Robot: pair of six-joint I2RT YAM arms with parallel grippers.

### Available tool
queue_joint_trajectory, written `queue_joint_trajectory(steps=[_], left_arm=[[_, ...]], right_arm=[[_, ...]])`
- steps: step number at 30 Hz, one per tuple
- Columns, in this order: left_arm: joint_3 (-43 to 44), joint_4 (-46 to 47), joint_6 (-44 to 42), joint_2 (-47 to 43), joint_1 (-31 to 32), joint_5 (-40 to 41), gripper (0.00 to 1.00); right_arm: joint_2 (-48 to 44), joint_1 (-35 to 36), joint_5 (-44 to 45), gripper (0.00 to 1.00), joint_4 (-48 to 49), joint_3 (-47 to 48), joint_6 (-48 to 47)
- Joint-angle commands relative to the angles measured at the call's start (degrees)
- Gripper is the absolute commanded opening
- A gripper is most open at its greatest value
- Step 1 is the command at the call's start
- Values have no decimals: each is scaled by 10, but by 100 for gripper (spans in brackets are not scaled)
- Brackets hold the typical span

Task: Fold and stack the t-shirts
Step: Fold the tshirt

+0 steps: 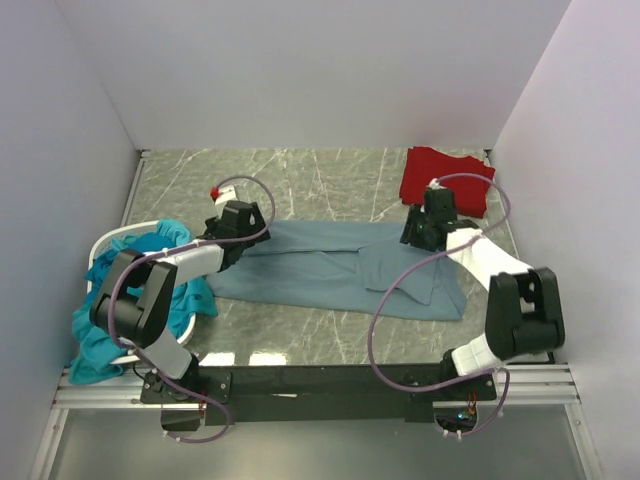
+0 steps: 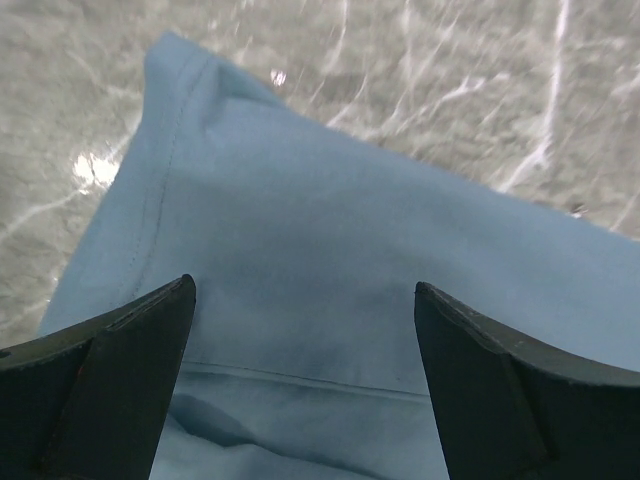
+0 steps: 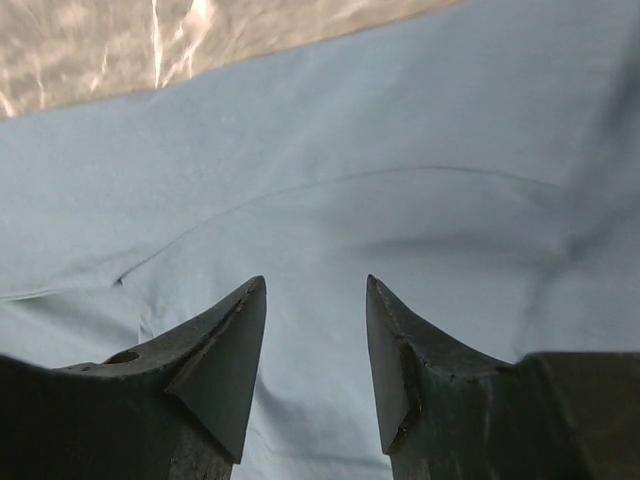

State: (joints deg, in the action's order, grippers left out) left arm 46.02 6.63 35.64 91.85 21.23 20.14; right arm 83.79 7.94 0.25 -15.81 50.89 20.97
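A grey-blue t-shirt (image 1: pixel 340 268) lies spread across the middle of the table, partly folded. My left gripper (image 1: pixel 238 232) hovers over its left end, jaws wide open and empty; the left wrist view shows the shirt's corner and hem (image 2: pixel 330 270) between them. My right gripper (image 1: pixel 420 232) is over the shirt's right end, jaws open and empty, with only cloth (image 3: pixel 330 190) below. A folded red t-shirt (image 1: pixel 445 178) lies at the back right. Bright teal t-shirts (image 1: pixel 115 300) are heaped in a white basket (image 1: pixel 128 232) at the left.
The marble table top (image 1: pixel 310 175) shows behind the shirt and along its front (image 1: pixel 300 345). White walls close in the sides and back. The arm bases sit on a black rail (image 1: pixel 330 382) at the near edge.
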Motion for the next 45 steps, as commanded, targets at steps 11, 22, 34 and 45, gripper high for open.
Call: queue_joint_trajectory(steps=[11,22,34,45], left_arm=[[-51,33,71,17,0,16,97],[-131,5,130,-65,35,43,97],[-217,-31,189,-184,93,37,97],[-229,-106,253,-245,184,76,97]], right_arm=[[175,34,-46,50,-34,123,8],[241,62,-53,50,-81,202,0],[297,107,-101,49,-119,277,-18],[343,144,-126,50,-148,352,-18]])
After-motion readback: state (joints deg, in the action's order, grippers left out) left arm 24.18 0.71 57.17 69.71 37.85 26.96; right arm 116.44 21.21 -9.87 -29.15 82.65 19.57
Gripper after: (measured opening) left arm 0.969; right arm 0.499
